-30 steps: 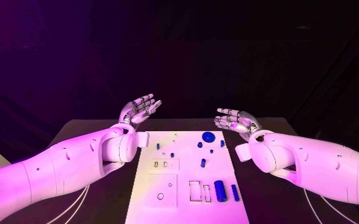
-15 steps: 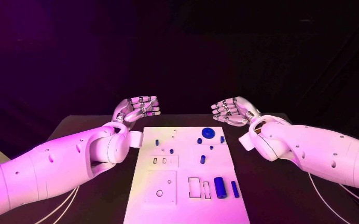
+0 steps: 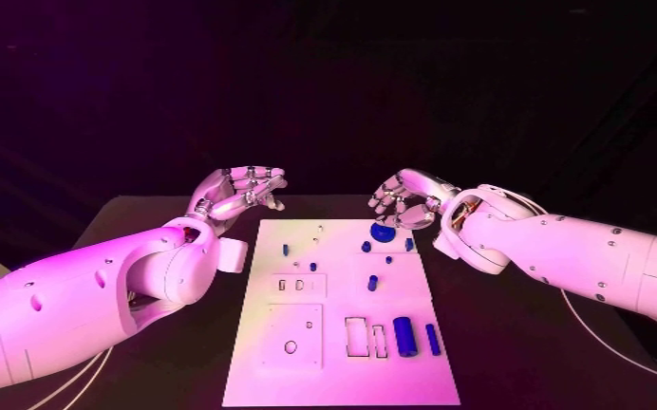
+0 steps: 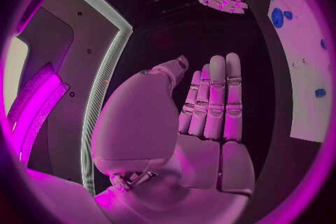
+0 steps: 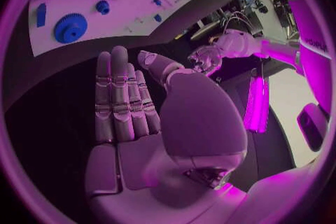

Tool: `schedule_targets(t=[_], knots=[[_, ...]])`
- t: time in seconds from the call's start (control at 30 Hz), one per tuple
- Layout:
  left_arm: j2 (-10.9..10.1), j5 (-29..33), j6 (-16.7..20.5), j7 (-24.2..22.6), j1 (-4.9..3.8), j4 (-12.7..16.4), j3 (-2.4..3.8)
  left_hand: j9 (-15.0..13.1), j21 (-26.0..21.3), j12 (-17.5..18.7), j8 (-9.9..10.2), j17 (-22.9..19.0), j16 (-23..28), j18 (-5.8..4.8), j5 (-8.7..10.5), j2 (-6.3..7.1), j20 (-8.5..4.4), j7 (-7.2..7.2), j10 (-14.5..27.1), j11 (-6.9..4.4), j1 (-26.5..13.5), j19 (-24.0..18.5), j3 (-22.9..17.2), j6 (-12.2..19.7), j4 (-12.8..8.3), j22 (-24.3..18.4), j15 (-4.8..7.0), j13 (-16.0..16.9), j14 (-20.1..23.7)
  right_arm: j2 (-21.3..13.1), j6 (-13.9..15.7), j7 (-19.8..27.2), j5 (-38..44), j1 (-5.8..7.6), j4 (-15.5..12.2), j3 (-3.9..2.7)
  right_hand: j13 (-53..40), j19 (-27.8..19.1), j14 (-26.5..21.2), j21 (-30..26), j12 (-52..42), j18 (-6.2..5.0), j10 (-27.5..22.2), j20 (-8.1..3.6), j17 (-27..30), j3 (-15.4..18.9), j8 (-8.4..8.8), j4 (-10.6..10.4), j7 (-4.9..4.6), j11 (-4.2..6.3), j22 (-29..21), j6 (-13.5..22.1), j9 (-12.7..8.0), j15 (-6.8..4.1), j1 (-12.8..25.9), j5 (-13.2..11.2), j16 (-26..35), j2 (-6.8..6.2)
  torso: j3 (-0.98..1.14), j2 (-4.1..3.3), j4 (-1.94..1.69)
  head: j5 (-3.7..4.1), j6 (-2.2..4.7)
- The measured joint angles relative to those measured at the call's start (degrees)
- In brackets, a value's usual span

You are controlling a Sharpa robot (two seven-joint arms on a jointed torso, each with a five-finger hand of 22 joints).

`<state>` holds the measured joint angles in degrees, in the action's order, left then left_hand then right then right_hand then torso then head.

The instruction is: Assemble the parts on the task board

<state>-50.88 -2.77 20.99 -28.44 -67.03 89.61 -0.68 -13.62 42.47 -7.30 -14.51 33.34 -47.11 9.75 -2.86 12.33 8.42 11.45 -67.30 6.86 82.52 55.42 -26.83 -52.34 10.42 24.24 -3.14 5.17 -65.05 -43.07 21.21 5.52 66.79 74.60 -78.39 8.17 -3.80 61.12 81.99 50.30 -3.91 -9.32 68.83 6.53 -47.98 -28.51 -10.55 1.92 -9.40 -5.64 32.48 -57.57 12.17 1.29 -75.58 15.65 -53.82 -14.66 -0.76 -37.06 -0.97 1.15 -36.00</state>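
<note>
Empty, part-closed robot hands, left (image 3: 240,192) and right (image 3: 405,201), beyond task board (image 3: 343,372) far edge.

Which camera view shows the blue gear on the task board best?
The right wrist view: the blue gear is large there, its toothed rim plain. The head view shows it small at the board's far end, beside the right hand. The left wrist view shows it small too.

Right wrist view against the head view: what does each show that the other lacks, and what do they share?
Right wrist view alone: the teeth round the blue gear, and the right hand from behind, fingers part curled, holding nothing.

Head view alone: the near end of the task board, with its blue cylinder and thin blue bar.

Both: the board's far end, the gear, and the left hand, empty.
</note>
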Motion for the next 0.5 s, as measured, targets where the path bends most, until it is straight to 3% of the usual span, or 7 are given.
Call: schedule_targets(t=[0.07,0.1,0.17,0.23,0.5], knots=[[-0.89,-0.33,-0.26,0.14,-0.15,1.06,0.06,-0.39,1.87,0.0,-0.27,0.94,-1.72,0.0,0.0,0.37,0.08,0.0,0.0,0.0,-0.36,-0.25,-0.16,0.0,-0.16,1.26,0.05,0.14,-0.05,0.05,-0.83,-1.26,3.5,0.31,-0.46,-0.05,0.0,3.27,1.58,5.5,0.0,0.07,0.09,-0.19,-8.56,-0.5,0.15,-0.66,0.03,0.09,6.21,-0.03,0.53,-0.16,0.13,0.0,-13.59,-0.39,-0.04,-0.56,-0.14,0.18,-0.08],[-1.39,-0.5,-0.38,0.24,-0.2,1.8,0.06,-0.56,2.83,0.0,-0.28,1.38,-2.53,-0.01,0.0,0.29,-0.04,0.0,0.0,0.0,-0.44,-0.37,-0.32,0.0,-0.14,1.89,0.07,0.22,-0.03,0.06,-1.35,-2.05,5.68,0.45,-0.71,-0.06,0.0,6.22,1.75,9.33,0.0,0.83,0.09,-0.26,-13.64,-0.69,0.14,-0.85,0.08,0.09,11.33,-0.08,0.75,-0.18,0.33,0.0,-18.44,-0.59,-0.07,-0.95,-0.25,0.32,-0.09],[-1.77,-0.64,-0.5,0.36,-0.21,2.52,0.06,-0.75,3.99,0.25,-0.28,1.81,-3.29,-0.01,0.0,0.35,-0.12,0.0,0.0,0.0,-0.68,-0.46,-0.56,0.0,-0.25,2.67,0.25,0.3,0.15,0.06,-1.86,-2.82,7.72,0.5,-0.91,-0.06,0.0,8.86,1.75,12.74,0.0,1.73,-0.18,-0.29,-17.63,-0.78,0.17,-1.12,0.09,0.08,15.95,-0.08,1.01,-0.18,0.07,-0.24,-21.82,-0.84,-0.1,-1.3,-0.36,0.46,-0.14],[-2.29,-0.83,-0.71,0.57,-0.25,3.67,0.05,-1.09,5.89,0.27,-0.28,2.28,-4.16,-0.02,0.0,0.45,0.17,-0.12,0.0,0.0,-1.07,-0.76,-0.7,0.31,-0.38,3.89,0.33,0.42,0.91,0.04,-2.76,-4.07,10.89,0.54,-1.15,-0.04,0.0,11.05,1.75,15.76,0.16,1.8,-1.11,-0.33,-21.25,-0.64,0.44,-1.32,0.31,0.02,20.24,0.15,1.29,-0.18,0.07,-0.32,-24.69,-0.84,-0.13,-1.88,-0.57,0.7,-0.24],[-3.45,-1.26,-0.97,1.31,-0.37,5.78,0.05,-1.7,9.79,0.48,-0.48,2.94,-5.63,-0.01,0.0,0.5,0.25,0.1,0.33,0.33,-1.57,-1.24,-1.34,0.95,-0.71,6.47,-0.05,0.62,1.51,0.16,-5.26,-7.52,18.77,0.69,-1.89,-0.02,0.01,12.92,1.74,18.67,0.24,2.47,-2.91,-0.17,-24.85,0.98,0.44,-2.11,0.52,-0.01,24.69,0.37,1.95,-0.18,-0.13,-0.92,-27.46,-1.04,-0.13,-3.46,-1.35,1.14,-0.68]])
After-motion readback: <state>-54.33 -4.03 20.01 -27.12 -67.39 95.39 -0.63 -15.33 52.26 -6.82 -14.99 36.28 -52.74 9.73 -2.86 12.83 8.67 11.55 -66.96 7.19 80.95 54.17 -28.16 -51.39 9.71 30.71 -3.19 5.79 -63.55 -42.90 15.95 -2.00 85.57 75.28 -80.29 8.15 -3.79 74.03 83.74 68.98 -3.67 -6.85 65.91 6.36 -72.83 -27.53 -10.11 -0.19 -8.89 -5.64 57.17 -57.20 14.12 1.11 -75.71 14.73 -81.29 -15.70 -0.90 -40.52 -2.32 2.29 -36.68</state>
